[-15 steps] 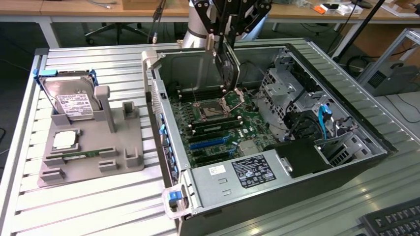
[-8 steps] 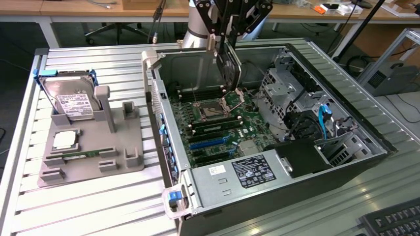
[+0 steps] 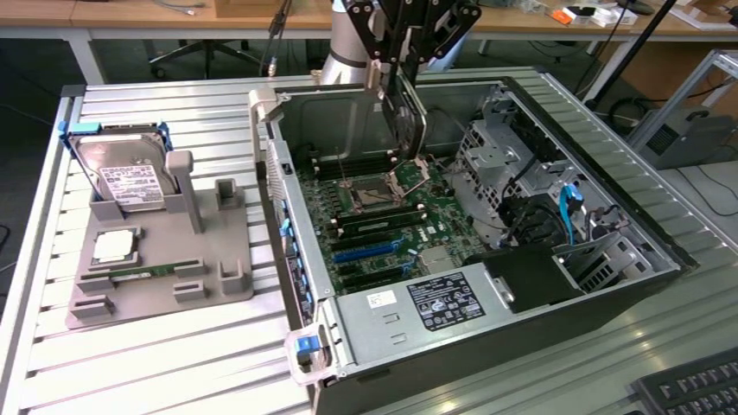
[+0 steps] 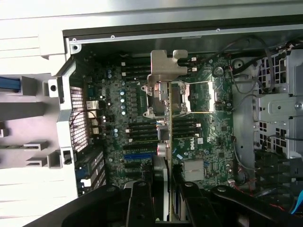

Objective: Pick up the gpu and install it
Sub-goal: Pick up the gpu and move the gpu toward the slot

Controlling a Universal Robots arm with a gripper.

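With the end effector (image 3: 406, 41) partly closed, grips the gpu (image 3: 406, 121) by its upper edge. Hangs it upright over the motherboard (image 3: 386, 220) inside the open computer case (image 3: 645, 233). Probably light, stiff, fragile; best held by bare board edges, not components.

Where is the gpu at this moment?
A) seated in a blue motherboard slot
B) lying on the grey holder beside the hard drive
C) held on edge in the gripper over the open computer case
C: the gripper is closed on the gpu, which hangs over the open case, away from the blue slots.
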